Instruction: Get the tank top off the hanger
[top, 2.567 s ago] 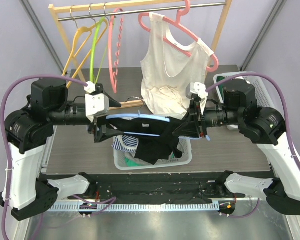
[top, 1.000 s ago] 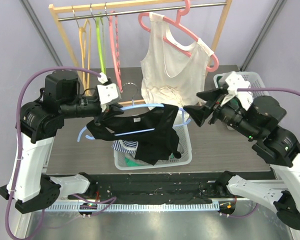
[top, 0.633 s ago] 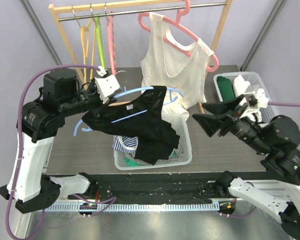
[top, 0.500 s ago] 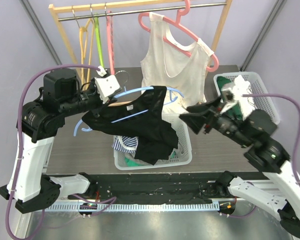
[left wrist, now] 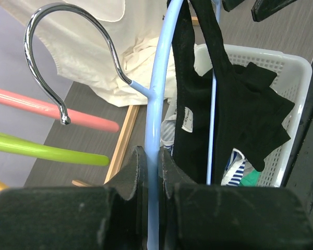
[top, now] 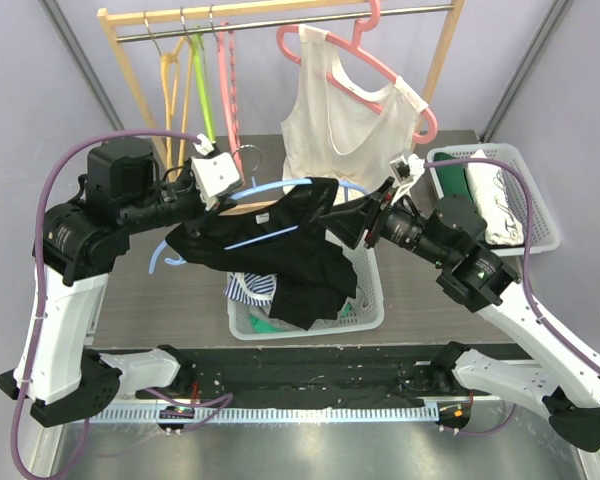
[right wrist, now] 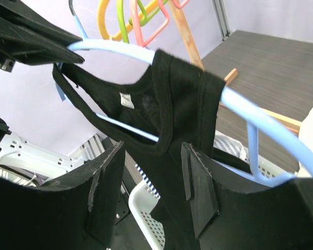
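L gripper (left wrist: 150, 156) is clamping shut on the light-blue hanger (left wrist: 157, 78), just below its chrome hook (left wrist: 68, 47), and is holding it up at a tilt above the desk (top: 145, 300). The black tank top (top: 280, 240) is hanging on that hanger, straps over the blue arm, w/ its lower part drooping down into the white basket (top: 372, 305) at the desk's front centre. A white label is showing inside the neckline in both wrist views. R gripper (right wrist: 154, 151) is reaching in from the right at the top's shoulder end; its jaws are standing apart, w/ the black neckline and strap sitting between the two fingers (right wrist: 201, 187). The cloth isn't looking pinched; can't tell if either pad is touching it. Behind, a cream tank top (top: 345, 125) is hanging on a pink hanger (top: 385, 68) from the rail of the wooden rack (top: 115, 45). Yellow, green and pink hangers (top: 195, 90) are hanging bare at the rail's left end. A second white basket (top: 535, 195) holding folded clothes is sitting at the right rear of the desk.
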`<act>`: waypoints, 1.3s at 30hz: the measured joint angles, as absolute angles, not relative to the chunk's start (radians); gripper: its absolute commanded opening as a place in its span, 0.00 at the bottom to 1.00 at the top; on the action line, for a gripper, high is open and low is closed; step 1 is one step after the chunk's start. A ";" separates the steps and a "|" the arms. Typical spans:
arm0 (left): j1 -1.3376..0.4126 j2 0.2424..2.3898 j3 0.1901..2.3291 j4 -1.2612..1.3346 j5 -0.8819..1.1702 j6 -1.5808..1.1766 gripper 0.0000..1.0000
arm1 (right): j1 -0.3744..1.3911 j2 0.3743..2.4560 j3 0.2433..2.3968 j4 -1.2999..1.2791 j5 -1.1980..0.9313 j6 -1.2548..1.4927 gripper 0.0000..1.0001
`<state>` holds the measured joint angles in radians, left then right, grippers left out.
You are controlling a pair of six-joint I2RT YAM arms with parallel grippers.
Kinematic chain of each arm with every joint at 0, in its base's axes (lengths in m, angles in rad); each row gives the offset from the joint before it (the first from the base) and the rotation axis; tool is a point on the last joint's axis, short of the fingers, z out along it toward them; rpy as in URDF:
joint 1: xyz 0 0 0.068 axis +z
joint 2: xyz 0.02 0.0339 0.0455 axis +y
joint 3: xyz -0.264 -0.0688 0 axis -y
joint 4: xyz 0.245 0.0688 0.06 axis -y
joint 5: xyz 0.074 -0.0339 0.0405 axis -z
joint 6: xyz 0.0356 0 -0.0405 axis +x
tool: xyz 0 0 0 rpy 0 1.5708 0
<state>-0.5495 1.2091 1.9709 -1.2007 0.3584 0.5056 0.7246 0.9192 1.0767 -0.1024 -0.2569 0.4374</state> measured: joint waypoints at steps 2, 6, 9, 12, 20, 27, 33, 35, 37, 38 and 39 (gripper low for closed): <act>-0.550 1.209 1.972 -1.205 0.364 0.506 0.00 | 0.725 0.919 1.077 -0.088 -0.256 0.439 0.61; -0.550 1.209 1.974 -1.211 0.374 0.506 0.00 | 0.725 0.919 1.077 -0.075 -0.249 0.432 0.67; -0.550 1.208 1.974 -1.214 0.379 0.508 0.00 | 0.724 0.924 1.077 -0.076 -0.238 0.422 0.71; -0.550 1.207 1.974 -1.218 0.382 0.510 0.00 | 0.724 0.925 1.071 -0.075 -0.229 0.418 0.78; -0.549 1.200 1.974 -1.227 0.384 0.523 0.00 | 0.725 0.925 1.044 -0.075 -0.213 0.418 0.87; -0.549 1.200 1.975 -1.229 0.384 0.532 0.00 | 0.724 0.932 1.041 -0.066 -0.216 0.427 0.83; -0.547 1.200 1.986 -1.232 0.384 0.532 0.00 | 0.722 0.979 1.035 0.002 -0.248 0.475 0.57; -0.547 1.200 1.990 -1.232 0.386 0.532 0.00 | 0.722 0.994 1.032 0.023 -0.265 0.490 0.47; -0.547 1.200 1.991 -1.232 0.389 0.532 0.00 | 0.722 1.006 1.031 0.045 -0.284 0.508 0.38; -0.548 1.200 1.991 -1.232 0.393 0.532 0.00 | 0.722 1.009 1.031 0.054 -0.293 0.517 0.27; -0.548 1.200 1.991 -1.232 0.394 0.532 0.00 | 0.722 1.009 1.031 0.059 -0.301 0.524 0.22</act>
